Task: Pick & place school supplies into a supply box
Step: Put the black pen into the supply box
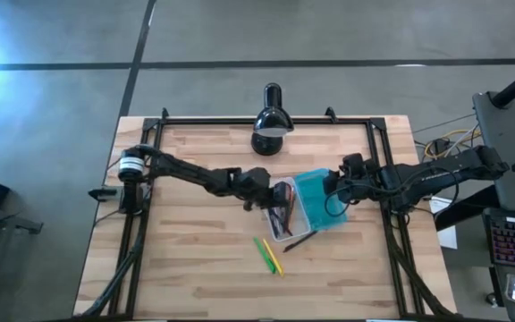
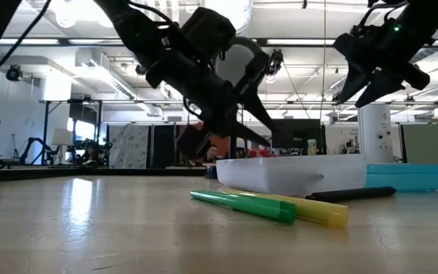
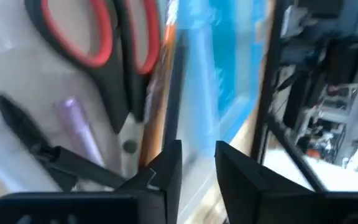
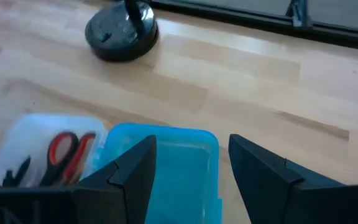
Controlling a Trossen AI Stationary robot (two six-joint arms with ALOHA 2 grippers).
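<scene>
The supply box lies open mid-table, with its clear tray (image 1: 286, 225) and teal lid (image 1: 320, 201) side by side. Inside the tray lie the red-handled scissors (image 3: 98, 43), a black pen (image 3: 30, 134) and an orange pen (image 3: 157, 112). My left gripper (image 3: 197, 165) hovers open over the tray (image 2: 295, 173), empty. My right gripper (image 4: 191, 162) hangs open above the lid (image 4: 166, 149), also empty. A green marker (image 1: 265, 254) and a yellow marker (image 1: 276, 259) lie on the table near the tray. A black pen (image 1: 299, 240) lies by the tray's near corner.
A black desk lamp (image 1: 271, 121) stands at the far edge, behind the box. A black frame rail runs around the table (image 1: 195, 277). Bare wood lies to the near left and near right of the markers.
</scene>
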